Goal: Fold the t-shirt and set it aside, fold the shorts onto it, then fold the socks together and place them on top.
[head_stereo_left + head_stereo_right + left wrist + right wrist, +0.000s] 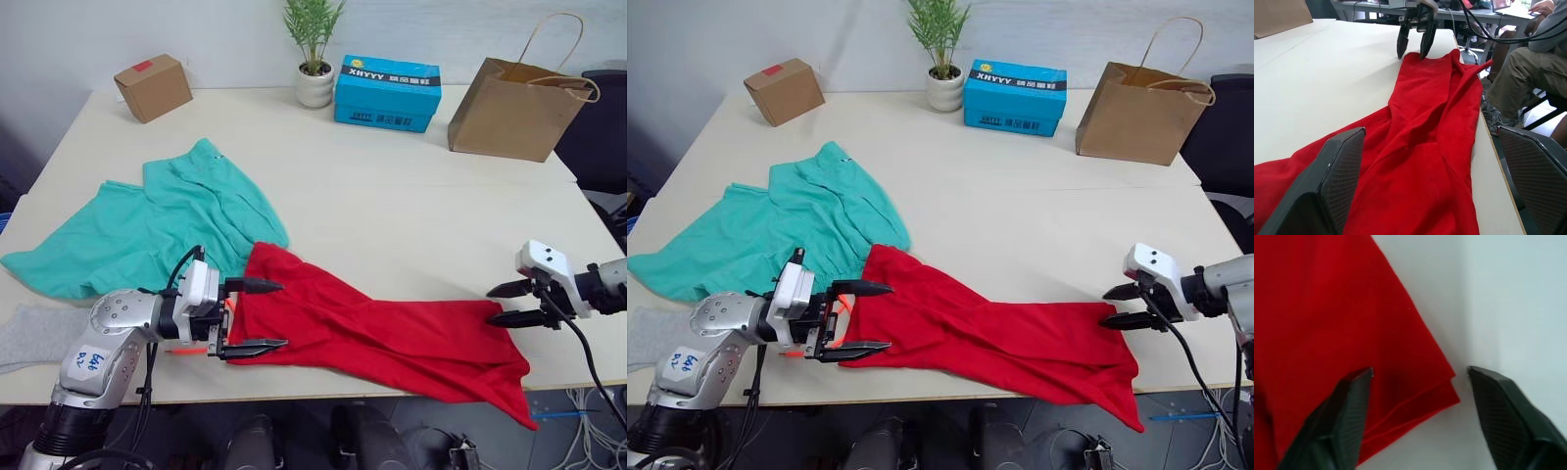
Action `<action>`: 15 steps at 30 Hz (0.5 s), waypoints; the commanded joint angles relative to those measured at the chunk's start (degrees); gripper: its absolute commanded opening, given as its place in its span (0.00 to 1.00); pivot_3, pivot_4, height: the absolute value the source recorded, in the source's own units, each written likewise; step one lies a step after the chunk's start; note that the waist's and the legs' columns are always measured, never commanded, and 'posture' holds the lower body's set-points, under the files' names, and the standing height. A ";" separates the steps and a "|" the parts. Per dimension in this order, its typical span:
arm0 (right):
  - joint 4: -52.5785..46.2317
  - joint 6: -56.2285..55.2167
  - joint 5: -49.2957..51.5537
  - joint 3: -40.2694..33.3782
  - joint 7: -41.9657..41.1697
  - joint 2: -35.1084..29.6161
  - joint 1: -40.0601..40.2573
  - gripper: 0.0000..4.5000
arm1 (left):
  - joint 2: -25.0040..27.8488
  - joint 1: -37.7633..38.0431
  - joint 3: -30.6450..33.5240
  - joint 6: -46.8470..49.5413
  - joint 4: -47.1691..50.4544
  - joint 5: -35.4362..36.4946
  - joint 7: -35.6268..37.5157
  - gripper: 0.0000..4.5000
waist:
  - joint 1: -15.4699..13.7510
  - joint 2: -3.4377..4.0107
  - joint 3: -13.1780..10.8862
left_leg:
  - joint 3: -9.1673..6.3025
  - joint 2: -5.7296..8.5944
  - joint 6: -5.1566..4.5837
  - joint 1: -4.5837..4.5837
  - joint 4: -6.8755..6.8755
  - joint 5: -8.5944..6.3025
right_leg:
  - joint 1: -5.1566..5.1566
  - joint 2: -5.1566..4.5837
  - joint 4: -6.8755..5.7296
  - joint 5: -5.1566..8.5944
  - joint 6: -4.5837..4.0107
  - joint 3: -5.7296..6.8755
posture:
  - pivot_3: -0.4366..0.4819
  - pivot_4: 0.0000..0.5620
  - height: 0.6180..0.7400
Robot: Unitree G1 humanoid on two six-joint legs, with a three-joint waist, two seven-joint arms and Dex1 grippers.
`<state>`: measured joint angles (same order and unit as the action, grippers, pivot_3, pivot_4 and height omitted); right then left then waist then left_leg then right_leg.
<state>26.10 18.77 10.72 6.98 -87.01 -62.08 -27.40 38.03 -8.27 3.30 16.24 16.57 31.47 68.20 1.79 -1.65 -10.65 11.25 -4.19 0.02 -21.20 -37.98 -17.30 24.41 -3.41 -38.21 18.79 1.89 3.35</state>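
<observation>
The red t-shirt point(382, 333) lies stretched along the table's front edge, one end hanging over it at the right. My left gripper point(257, 315) stands open at the shirt's left end, both fingers above the cloth. At the shirt's right end my right gripper point(511, 303) is open too, its fingertips point(1359, 382) straddling a folded corner of the red cloth point(1342, 333). The teal shorts point(157, 220) lie crumpled at the left, touching the shirt's upper left end. A grey sock point(34, 338) lies at the table's front left corner.
Along the back of the table point(411, 196) stand a small cardboard box point(153, 86), a potted plant point(313, 54), a blue box point(388, 93) and a brown paper bag point(514, 103). A seated person's legs point(1520, 83) show beyond the table's right end.
</observation>
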 commanded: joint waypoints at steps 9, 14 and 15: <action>4.01 -3.70 -2.58 1.60 -2.41 0.19 -5.53 0.00 | -0.25 -1.54 1.68 -1.77 -1.23 0.32 -2.56 1.00 | 0.02 0.01 0.00 | 0.01 0.01 0.00 0.00 -0.01 0.00 | 0.00 -0.01 -0.01 0.00 0.00 0.00 | 0.48 0.27 1.00; 22.09 -17.38 -10.45 3.41 5.03 3.15 -18.59 0.00 | -1.29 -4.62 1.59 -3.38 -4.54 -2.11 -5.87 1.00 | 0.47 0.07 -0.02 | 0.10 0.01 0.00 0.02 -0.03 0.00 | 0.03 0.00 -0.07 0.00 -0.01 -0.01 | 0.48 0.27 1.00; 26.73 -21.05 -12.08 3.51 8.37 4.19 -21.60 0.00 | -1.60 -5.32 1.48 -3.91 -5.27 -2.95 -6.74 1.00 | 0.55 0.09 -0.04 | 0.15 0.02 0.00 0.02 -0.06 0.01 | 0.06 -0.01 -0.10 0.00 -0.01 -0.05 | 0.48 0.27 1.00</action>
<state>47.08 3.35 1.16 11.15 -82.87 -57.73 -46.02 36.58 -12.83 3.92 13.79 11.80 29.62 62.99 2.34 -1.56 -10.69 11.42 -4.16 0.02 -21.20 -38.02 -17.30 24.51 -3.42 -38.32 18.79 1.89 3.27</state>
